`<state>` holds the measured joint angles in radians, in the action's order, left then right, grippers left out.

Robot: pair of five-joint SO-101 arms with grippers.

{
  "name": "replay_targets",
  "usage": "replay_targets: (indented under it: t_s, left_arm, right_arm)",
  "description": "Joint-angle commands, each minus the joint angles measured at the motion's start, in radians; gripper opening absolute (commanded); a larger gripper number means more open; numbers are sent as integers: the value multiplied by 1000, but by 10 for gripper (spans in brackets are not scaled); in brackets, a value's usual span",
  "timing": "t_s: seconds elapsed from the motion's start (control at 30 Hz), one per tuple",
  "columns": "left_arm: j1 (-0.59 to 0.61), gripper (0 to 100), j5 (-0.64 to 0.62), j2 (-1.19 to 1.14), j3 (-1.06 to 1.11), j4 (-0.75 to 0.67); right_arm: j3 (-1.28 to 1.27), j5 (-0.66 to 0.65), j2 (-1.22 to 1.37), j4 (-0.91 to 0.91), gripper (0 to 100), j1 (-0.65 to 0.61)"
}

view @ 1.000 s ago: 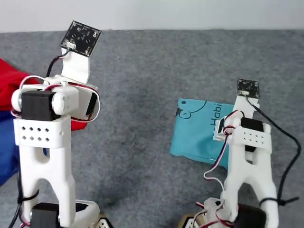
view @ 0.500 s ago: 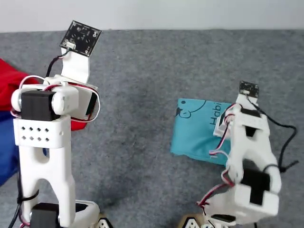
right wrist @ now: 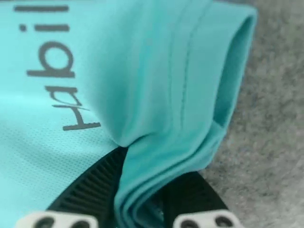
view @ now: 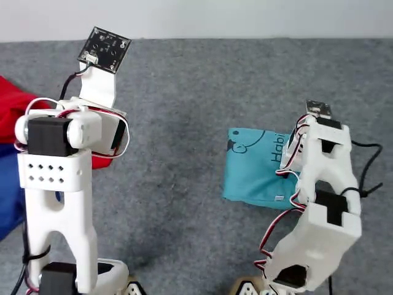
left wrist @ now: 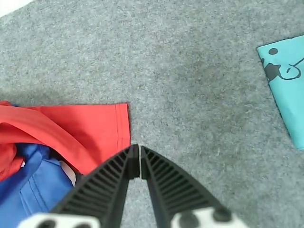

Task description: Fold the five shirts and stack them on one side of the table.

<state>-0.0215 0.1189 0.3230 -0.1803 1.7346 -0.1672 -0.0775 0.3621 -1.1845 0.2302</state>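
Whereas your left arm stands exactly as it did a second ago, your right arm has altered. Its upper links have swung over and now stand over and beside the right side of the teal shirt, covering no more of that shirt's near border than before. The teal shirt itself has shifted only slightly, its near corner drawn a touch toward the right arm.

Right gripper: you have the jaws closed down on the folded border of the teal shirt. Several layers of cloth are pinched between the two fingers, and the fold bulges open just past the grip.

Left gripper: jaws fully together, tips touching, nothing held. It hangs well apart from the teal shirt, above the grey table and just beside the hem of the red shirt.

Edges: the teal shirt lies flat on the table. Its border facing the left arm is straight and free, and its far border is likewise uncovered. You have a broad run of grey table between the teal shirt and the red shirt. Another run lies beyond the teal shirt, up to the white wall. The blue shirt lies against the red shirt, both well apart from the teal shirt.
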Motion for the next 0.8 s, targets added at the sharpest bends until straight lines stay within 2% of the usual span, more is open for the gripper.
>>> replay_targets:
  t_s: [0.0,0.27,0.47,0.53,0.63,0.7,0.77]
  left_arm:
    - [8,15,12,23,-1,18]
    - [8,15,12,23,-1,18]
    - [8,15,12,23,-1,18]
    - [8,15,12,23,-1,18]
    - [8,15,12,23,-1,18]
    - [8,15,12,23,-1,20]
    - [8,15,12,23,-1,20]
  right_arm:
    - [46,-153,10,-4,10,8]
    - [244,-798,16,-4,10,107]
    - [376,-1185,21,5,10,62]
    - [376,-1241,24,5,10,33]
    - [381,-1250,51,24,19,4]
    - [384,-1238,59,28,79,2]
    - [385,-1142,48,35,170,5]
